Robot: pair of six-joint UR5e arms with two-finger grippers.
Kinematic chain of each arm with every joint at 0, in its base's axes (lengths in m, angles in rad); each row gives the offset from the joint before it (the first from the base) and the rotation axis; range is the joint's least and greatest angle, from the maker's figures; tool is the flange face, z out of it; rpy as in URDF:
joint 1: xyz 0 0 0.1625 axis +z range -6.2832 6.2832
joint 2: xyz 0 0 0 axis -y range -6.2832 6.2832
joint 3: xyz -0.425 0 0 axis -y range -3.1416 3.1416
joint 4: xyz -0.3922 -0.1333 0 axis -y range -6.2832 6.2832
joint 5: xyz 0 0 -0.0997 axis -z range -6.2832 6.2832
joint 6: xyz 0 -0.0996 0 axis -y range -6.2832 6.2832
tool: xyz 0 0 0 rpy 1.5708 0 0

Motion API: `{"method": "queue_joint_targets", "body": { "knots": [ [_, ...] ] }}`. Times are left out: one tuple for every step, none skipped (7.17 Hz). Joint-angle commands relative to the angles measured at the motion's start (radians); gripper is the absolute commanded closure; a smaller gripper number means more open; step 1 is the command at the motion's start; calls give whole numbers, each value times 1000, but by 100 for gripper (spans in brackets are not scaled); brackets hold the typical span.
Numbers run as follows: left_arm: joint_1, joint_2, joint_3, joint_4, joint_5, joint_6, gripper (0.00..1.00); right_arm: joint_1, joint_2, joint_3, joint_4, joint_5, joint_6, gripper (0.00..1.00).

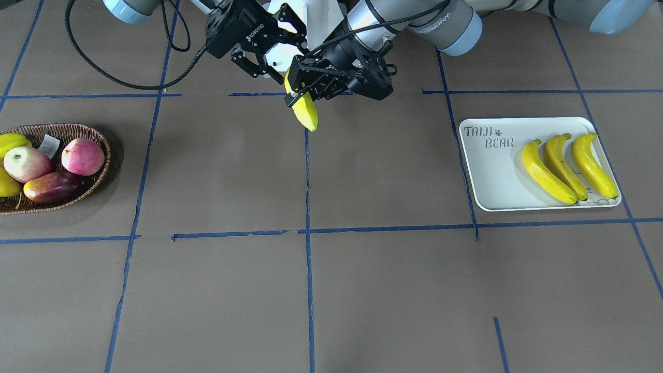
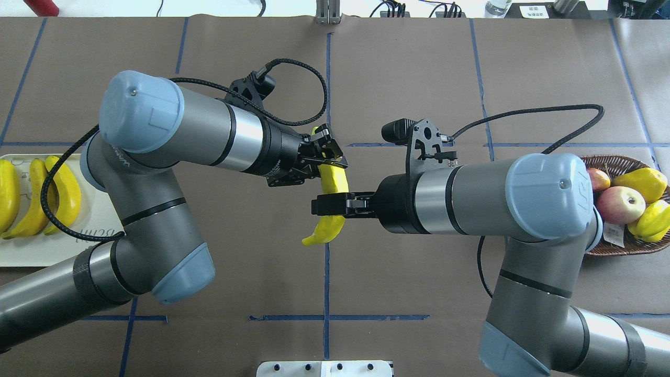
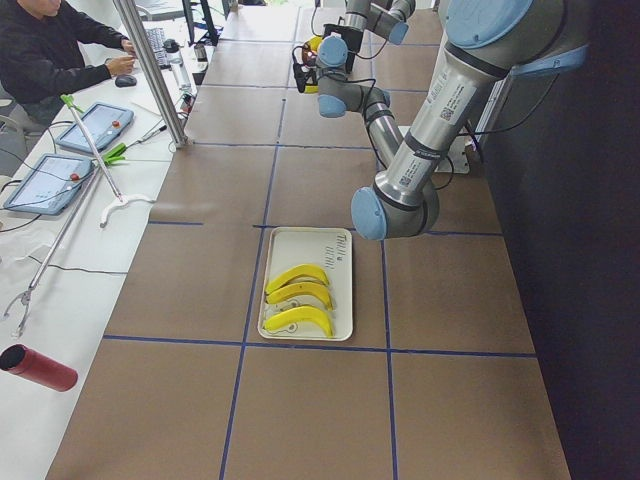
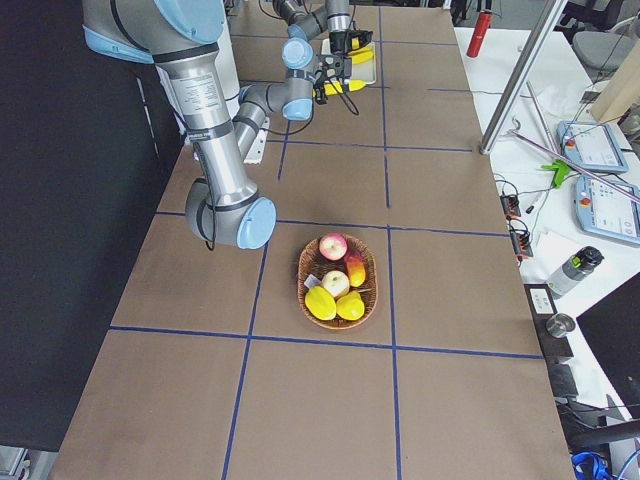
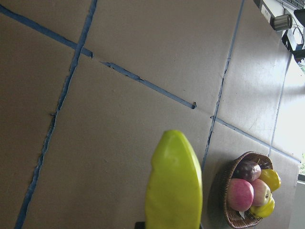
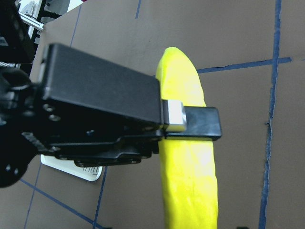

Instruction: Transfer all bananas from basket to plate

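Handing over | your right gripper (image 2: 328, 204) opened while your left gripper (image 2: 327, 157) clamped the banana (image 2: 334, 180) | tugging before release risked a drop

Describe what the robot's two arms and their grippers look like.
The left arm and right arm are both silver-grey tubes with dark grey joints and round pale blue caps. A black braided cable loops to a black camera bracket at each wrist. The left gripper and right gripper are black two-finger linkages. The right one reads ROBOTIQ in the front-facing view.
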Motion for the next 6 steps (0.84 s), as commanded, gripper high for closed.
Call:
{"method": "queue_joint_targets", "body": {
  "knots": [
    [-30, 2, 15, 4, 0, 0, 100, 2, -2, 16, -1, -1, 1, 0],
    [-80, 4, 45, 6, -3, 5, 100, 4, -3, 19, -2, -1, 1, 0],
    [-126, 4, 105, 46, -5, 6, 100, 7, -9, 31, -3, 1, 1, 0],
    [-174, 23, 119, 158, -8, 26, 100, 9, -13, 43, -5, 1, 1, 0],
    [-217, 74, 112, 225, -40, 108, 100, 10, -14, 45, -6, 1, 1, 0],
    [-285, 144, 101, 285, -102, 202, 100, 12, -20, 46, -6, 1, 1, 0]
  ]
}}
